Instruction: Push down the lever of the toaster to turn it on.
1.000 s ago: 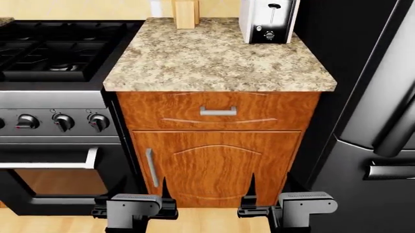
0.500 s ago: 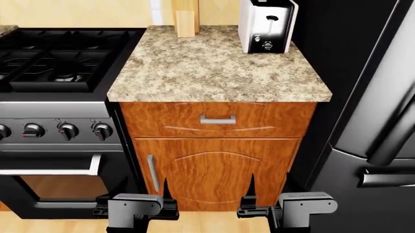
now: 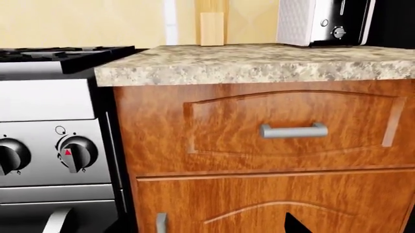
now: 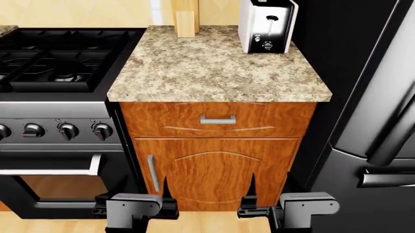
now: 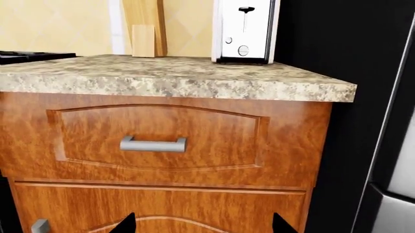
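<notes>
At the far right corner of the granite worktop (image 4: 214,68), about one o'clock in the head view, stands the toaster (image 4: 266,24), upright, with its glossy end panel facing the robot and its white side toward the stove. The lever (image 4: 272,18) is a small dark tab sitting near the top of its pale vertical track, above the round silver controls low on the panel. The right wrist view shows the same thing: the lever (image 5: 246,9) is high on the panel of the toaster (image 5: 244,30), close to the worktop's back edge.

A wooden knife block (image 4: 185,17) stands at about twelve o'clock, well apart from the toaster on its left. The stove (image 4: 61,63) fills the nine to eleven o'clock side, and the refrigerator (image 4: 370,121) rises at three o'clock, just beside the cabinet. Below the worktop are a drawer (image 4: 217,119) with a metal handle and a cabinet door (image 4: 214,170).

Both arms hang low at six o'clock, in front of the cabinet door and far from the toaster. The left gripper (image 4: 139,206) and right gripper (image 4: 279,206) hold nothing; the right jaws look spread wide, judging by the two dark tips in the right wrist view, while for the left jaws I cannot tell.
</notes>
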